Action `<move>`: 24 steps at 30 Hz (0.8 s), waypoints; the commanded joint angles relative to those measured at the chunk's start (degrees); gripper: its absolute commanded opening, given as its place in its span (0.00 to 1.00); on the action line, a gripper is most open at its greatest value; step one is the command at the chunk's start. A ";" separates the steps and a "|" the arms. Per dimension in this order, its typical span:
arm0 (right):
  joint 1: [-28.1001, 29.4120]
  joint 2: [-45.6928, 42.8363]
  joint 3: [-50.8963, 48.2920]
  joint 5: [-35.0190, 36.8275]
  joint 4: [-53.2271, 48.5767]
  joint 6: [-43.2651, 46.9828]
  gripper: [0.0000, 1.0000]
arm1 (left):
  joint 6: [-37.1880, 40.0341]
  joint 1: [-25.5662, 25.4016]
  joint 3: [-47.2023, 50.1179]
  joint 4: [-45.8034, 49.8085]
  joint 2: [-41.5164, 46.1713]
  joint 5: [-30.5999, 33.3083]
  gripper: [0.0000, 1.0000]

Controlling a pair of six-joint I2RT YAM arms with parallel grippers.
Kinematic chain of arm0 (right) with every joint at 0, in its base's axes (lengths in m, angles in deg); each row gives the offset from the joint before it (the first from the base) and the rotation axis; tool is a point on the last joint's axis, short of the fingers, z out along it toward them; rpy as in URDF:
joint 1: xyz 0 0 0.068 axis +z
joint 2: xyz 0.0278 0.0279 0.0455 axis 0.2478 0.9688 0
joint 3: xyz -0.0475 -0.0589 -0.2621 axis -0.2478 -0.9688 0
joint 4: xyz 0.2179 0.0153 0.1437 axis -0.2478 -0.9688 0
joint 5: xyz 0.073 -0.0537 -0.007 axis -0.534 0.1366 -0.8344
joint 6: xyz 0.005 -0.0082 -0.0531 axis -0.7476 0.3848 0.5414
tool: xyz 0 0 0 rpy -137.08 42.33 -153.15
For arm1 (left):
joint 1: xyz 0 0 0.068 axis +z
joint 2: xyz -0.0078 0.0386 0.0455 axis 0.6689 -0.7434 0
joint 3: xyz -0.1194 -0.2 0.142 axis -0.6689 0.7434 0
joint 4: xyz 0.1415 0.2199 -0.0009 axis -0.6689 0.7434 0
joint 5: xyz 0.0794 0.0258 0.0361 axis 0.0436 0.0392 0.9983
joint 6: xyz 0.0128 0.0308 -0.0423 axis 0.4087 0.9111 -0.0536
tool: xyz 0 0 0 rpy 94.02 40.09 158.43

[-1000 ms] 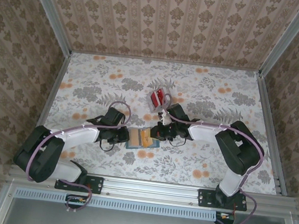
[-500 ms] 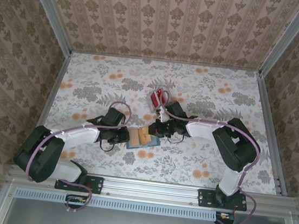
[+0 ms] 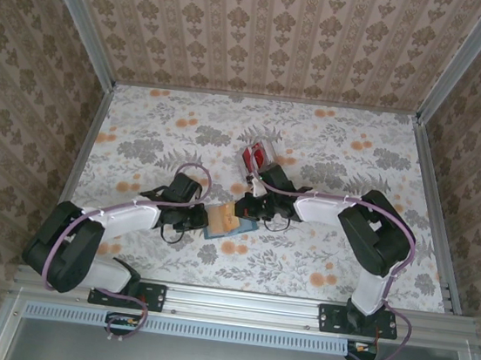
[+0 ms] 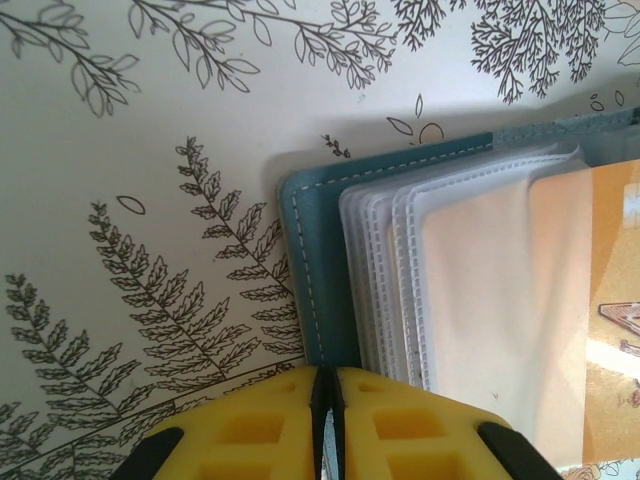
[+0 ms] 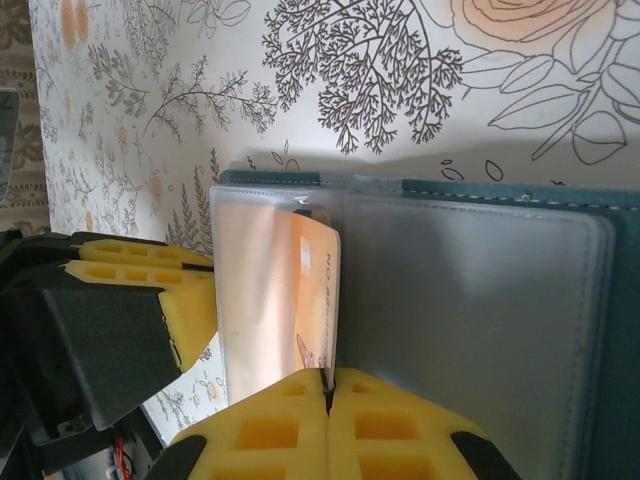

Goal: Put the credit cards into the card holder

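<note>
Teal card holder (image 4: 310,260) lies open, clear sleeves (image 4: 480,290) fanned. My left tool (image 4: 322,395) pinches its cover, my right tool (image 5: 327,385) the orange card.

Overhead camera is looking down on the tabletop (image 3: 159,126). Both wrist cameras are sharing the card holder (image 4: 310,270), close-up.
</note>
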 commanded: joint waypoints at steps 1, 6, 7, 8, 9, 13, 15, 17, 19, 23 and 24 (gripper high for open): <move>0.87 1.44 0.17 4.68 -2.30 1.42 0.05 | -0.66 -0.50 0.07 -0.48 -1.20 0.33 0.14; 2.37 0.77 -0.05 6.62 -2.30 1.25 0.05 | -0.67 -0.50 -0.11 -0.70 -1.54 0.21 0.14; 2.80 0.96 0.33 6.96 -2.58 1.33 0.05 | -0.66 -0.50 -0.22 -0.70 -1.72 0.17 0.14; 3.29 1.15 0.62 7.35 -2.90 1.42 0.05 | -0.63 -0.50 -0.41 -0.74 -1.89 0.17 0.14; 3.62 1.33 0.73 7.67 -2.91 1.42 0.05 | -0.58 -0.50 -0.53 -0.71 -2.00 0.08 0.14; 5.03 2.20 1.54 8.72 -3.17 1.33 0.06 | -0.56 -0.67 -0.81 -0.83 -2.27 -0.01 0.14; 5.64 2.50 1.91 9.47 -3.63 1.33 0.06 | -0.60 -0.67 -0.81 -0.70 -2.27 -0.01 0.14; 6.31 2.84 2.62 10.25 -4.49 1.70 0.06 | -0.62 -0.76 -0.81 -0.70 -2.27 -0.02 0.14; 6.96 3.28 3.58 11.39 -6.09 2.50 0.08 | -0.66 -0.76 -0.81 -0.73 -2.26 0.07 0.14; 7.98 3.80 5.08 12.80 -7.89 3.52 0.08 | -0.75 -0.92 -0.81 -0.78 -2.18 0.07 0.14; 8.28 3.96 5.36 12.99 -8.24 3.74 0.08 | -0.75 -0.93 -0.86 -0.83 -2.20 0.15 0.14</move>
